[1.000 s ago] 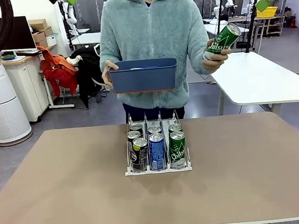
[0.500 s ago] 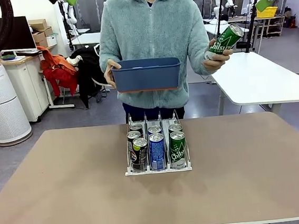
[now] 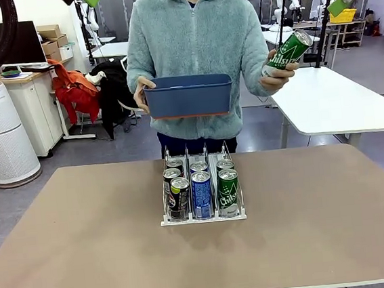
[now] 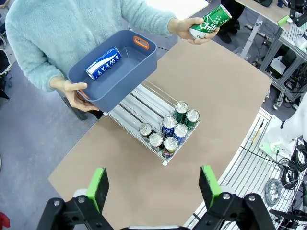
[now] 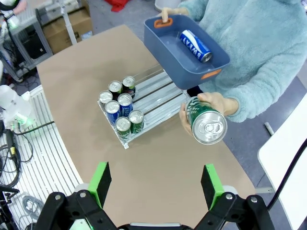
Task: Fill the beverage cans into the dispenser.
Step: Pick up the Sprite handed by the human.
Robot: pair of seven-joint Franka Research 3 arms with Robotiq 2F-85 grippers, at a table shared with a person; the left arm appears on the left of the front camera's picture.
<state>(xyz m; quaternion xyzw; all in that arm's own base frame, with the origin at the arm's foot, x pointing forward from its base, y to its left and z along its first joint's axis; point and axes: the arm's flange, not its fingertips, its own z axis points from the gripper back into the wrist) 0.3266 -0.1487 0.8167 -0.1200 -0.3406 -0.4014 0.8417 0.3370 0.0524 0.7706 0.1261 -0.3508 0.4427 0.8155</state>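
Beverage cans [image 3: 201, 192] of slim, glossy aluminium stand upright at the near end of the dispenser [image 3: 203, 219], a clear-plastic and wire rack in the middle of the worktop [image 3: 86, 243]. Its far lane ends are free. A person holds up one green can [image 3: 287, 52], and a blue can [image 4: 103, 63] lies in the hard blue bin [image 3: 189, 98]. This looks like a handover. The left arm's fingers [image 4: 98, 188] and right arm's fingers [image 5: 100, 183] stand wide and empty, high above. Next, the right pair should close squarely on the smooth round body.

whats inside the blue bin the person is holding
One blue can lies on its side in the bin, as the wrist views show. From the front, the bin's wall hides it.
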